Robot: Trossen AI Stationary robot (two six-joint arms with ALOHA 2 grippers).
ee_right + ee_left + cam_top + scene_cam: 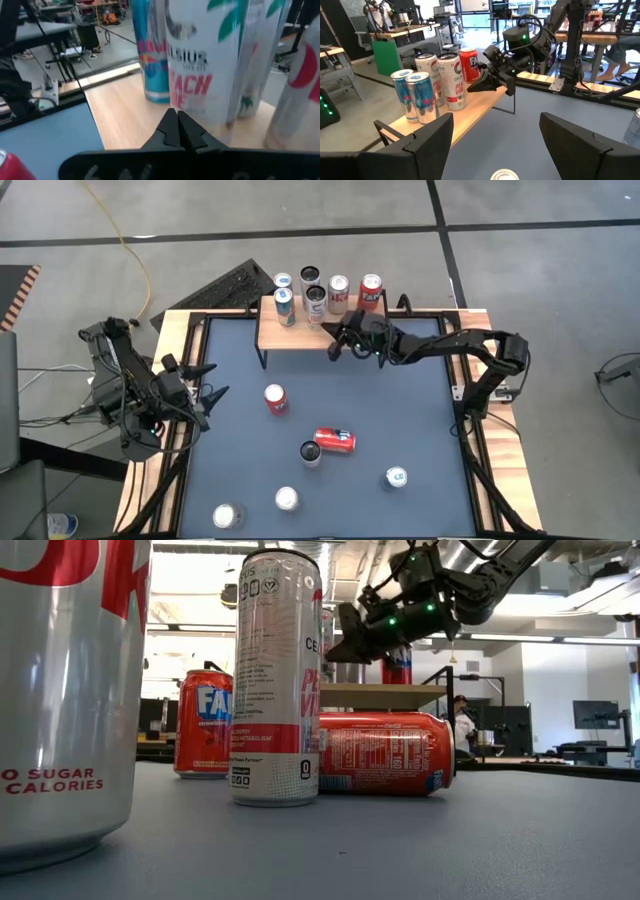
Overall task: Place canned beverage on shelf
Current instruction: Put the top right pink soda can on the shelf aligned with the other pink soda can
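- High view: the right gripper (336, 347), its jaws shut on nothing, sits over the front of the shelf (290, 335), just before the row of cans (313, 296) standing at the back. Swinging sideways from here could clip that row and topple one. The left gripper (208, 380) waits at the bench's (420, 410) left edge, jaws apart and empty. Loose cans remain on the bench: an upright red can (275, 399), a fallen red can (334, 440) and others nearer the front.
- Low view: the fallen red can (385, 753) lies on its side, touching or just behind a tall white can (276, 680). Judged from this, a grasp on either one may push the other, and the round one could roll.
- Left wrist view: the shelf (465, 112) carries cans (440, 80) packed close, leaving bare wood at its near end. Another can set down carelessly could nudge its neighbours off.
- Right wrist view: the closed fingertips (176, 122) point straight at a tall white can (210, 55) on the shelf (125, 112); any forward drift would likely shove it.
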